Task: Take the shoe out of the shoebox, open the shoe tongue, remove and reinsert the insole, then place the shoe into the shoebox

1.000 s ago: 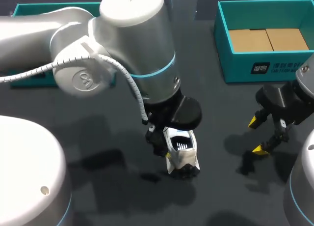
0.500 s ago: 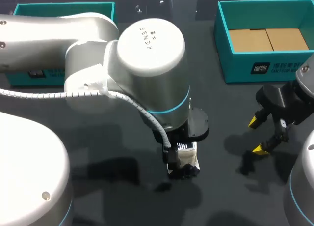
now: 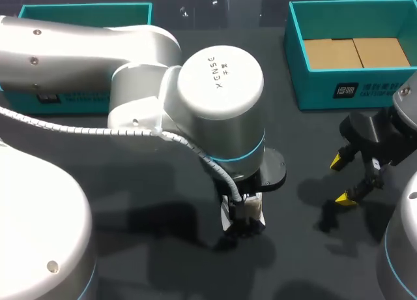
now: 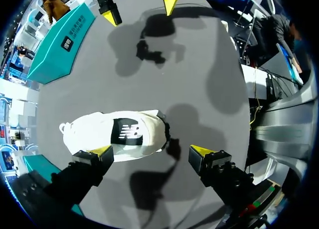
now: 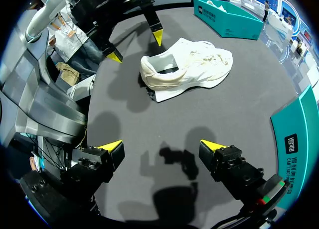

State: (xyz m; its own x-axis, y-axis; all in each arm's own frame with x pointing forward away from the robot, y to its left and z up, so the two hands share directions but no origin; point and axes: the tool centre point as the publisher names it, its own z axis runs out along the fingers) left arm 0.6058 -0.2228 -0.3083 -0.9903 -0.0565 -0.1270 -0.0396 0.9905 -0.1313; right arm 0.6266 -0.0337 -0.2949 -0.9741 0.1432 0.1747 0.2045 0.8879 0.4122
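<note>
Shoe (image 4: 117, 137) on table (image 3: 293, 248) (shoebox (image 3: 316, 94) holds cardboard (image 3: 355, 52)).

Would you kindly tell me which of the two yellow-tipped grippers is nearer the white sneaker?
The left gripper: it hangs open right at the white sneaker's heel, whereas the right gripper stands well off to one side.

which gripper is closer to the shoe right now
Left. The left gripper is open directly above the shoe. The right gripper, also open, is well off to the shoe's side, not touching it.
</note>
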